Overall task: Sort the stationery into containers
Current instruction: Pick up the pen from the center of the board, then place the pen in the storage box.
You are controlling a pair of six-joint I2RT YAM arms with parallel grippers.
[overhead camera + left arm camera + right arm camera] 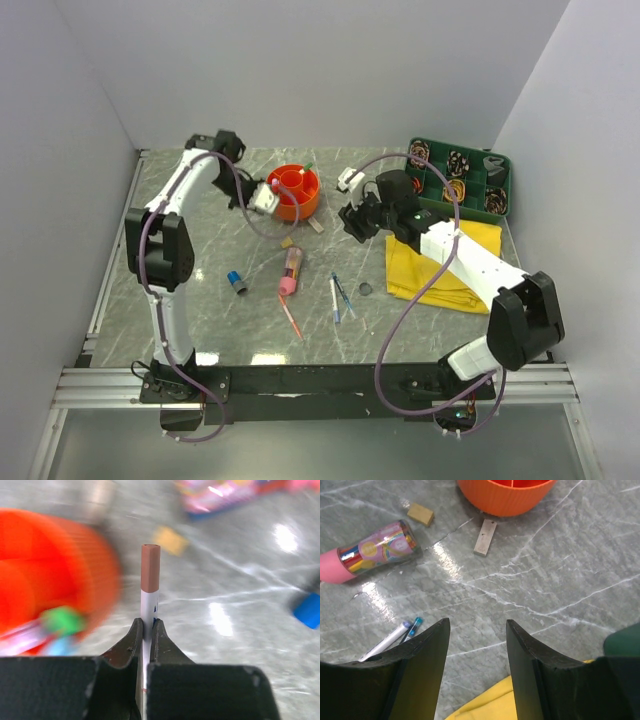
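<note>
Stationery on this job is light and stiff: a thin white pen with a brown cap (150, 572) is pinched low on its barrel by the left hand (146, 630), just beside the round orange plastic organiser (55, 565). Slick and slender, it could swivel; a grip nearer mid-barrel would likely hold steadier. The right hand (477, 630) hangs spread and empty over the grey marbled desk (560, 580), near the pink glittery tube (370, 550), which would probably roll.

- Locate the yellow cloth (412, 272) on the right half of the table (250, 335); it lies flat, creased, and is partly covered from above.
- Note the table surface: grey, marble-veined, glossy, with bright reflections.
- Observe the white walls (300, 70) enclosing three sides.
- Find the aluminium rails (100, 385) along the near edge.
</note>
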